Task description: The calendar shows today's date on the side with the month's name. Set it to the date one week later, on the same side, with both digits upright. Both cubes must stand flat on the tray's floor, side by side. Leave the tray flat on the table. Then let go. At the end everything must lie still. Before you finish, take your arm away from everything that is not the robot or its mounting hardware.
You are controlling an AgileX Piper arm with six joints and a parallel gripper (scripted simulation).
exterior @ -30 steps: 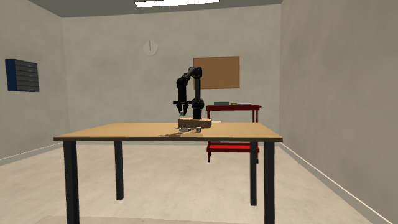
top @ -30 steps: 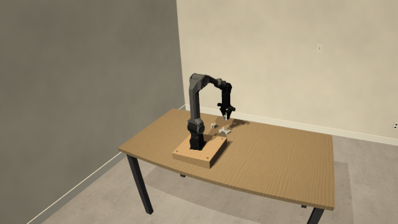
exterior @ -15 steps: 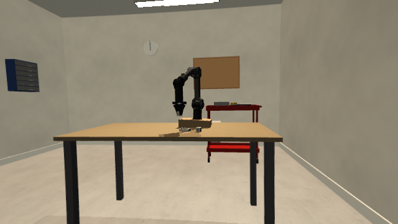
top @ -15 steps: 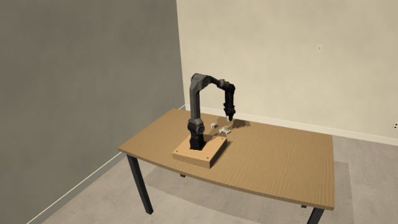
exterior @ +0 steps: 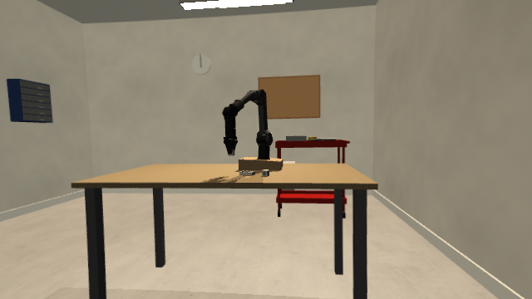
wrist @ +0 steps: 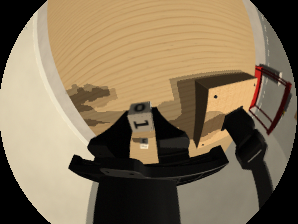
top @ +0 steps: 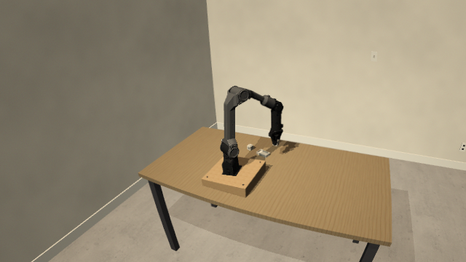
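Note:
My gripper [top: 275, 143] [exterior: 230, 153] [wrist: 142, 114] is shut on a pale calendar cube [wrist: 140, 123] and holds it in the air above the table, pointing down. In the wrist view the cube's facing side shows a digit 1. The small white tray [top: 263, 153] [exterior: 247, 172] lies on the table a little nearer the arm's base than the gripper, below it. A second pale cube [top: 250, 147] [exterior: 265, 173] stands on the table beside the tray, outside it. The digits on it are too small to read.
The arm stands on a wooden base block [top: 237, 178] [exterior: 260, 163] [wrist: 220, 106] on the wooden table [top: 328, 189]. A red cart [exterior: 312, 143] [wrist: 269, 99] stands behind the table. Walls lie close behind the table's far edge.

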